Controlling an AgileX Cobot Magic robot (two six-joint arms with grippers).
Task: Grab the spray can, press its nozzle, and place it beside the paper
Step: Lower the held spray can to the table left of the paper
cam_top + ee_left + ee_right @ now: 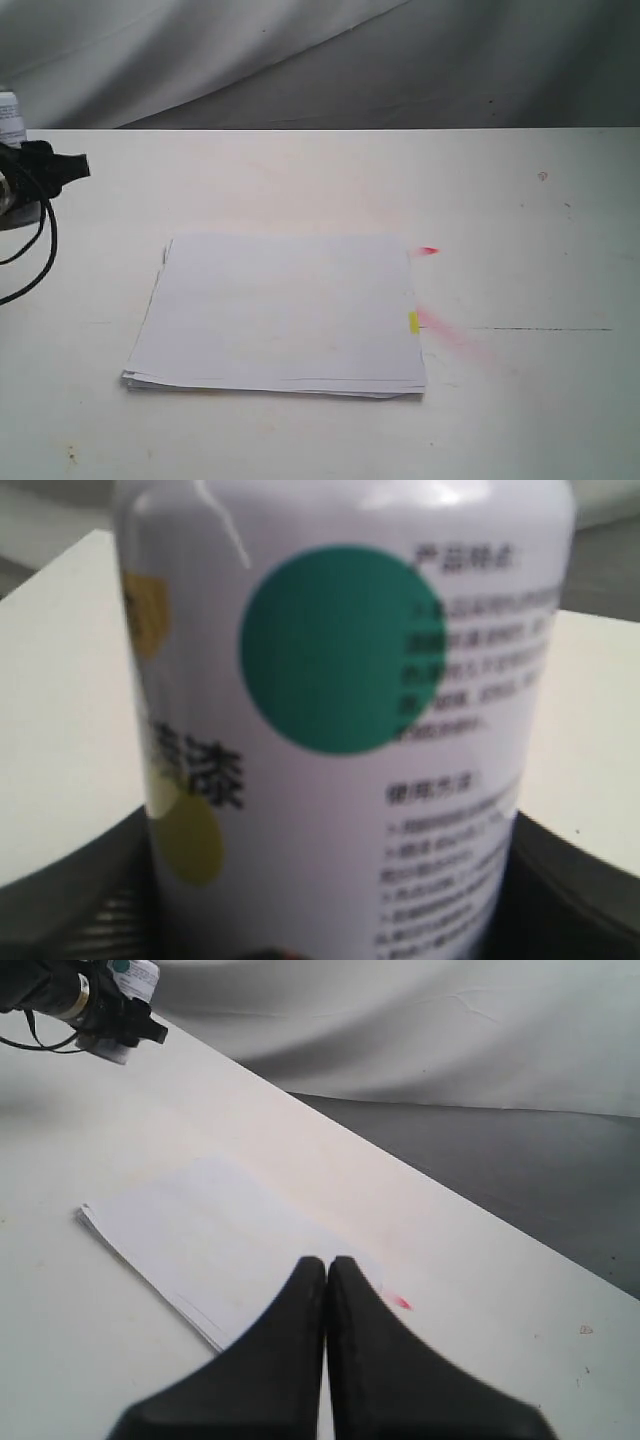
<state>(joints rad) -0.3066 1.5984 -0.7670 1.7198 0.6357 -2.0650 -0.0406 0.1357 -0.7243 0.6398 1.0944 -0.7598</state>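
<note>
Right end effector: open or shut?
Shut: the right end effector has its black fingers pressed together, nothing between them.

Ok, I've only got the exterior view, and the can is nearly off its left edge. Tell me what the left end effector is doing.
Observer: The left end effector is shut on the spray can. The left wrist view shows dark fingers on both sides of its label.
Operator: Give me the right one. It's out of my frame.
Observer: The right end effector is shut and empty, with its tips pressed together.
Operator: Say where it points.
Observer: Toward the paper, near the corner by the red mark.
</note>
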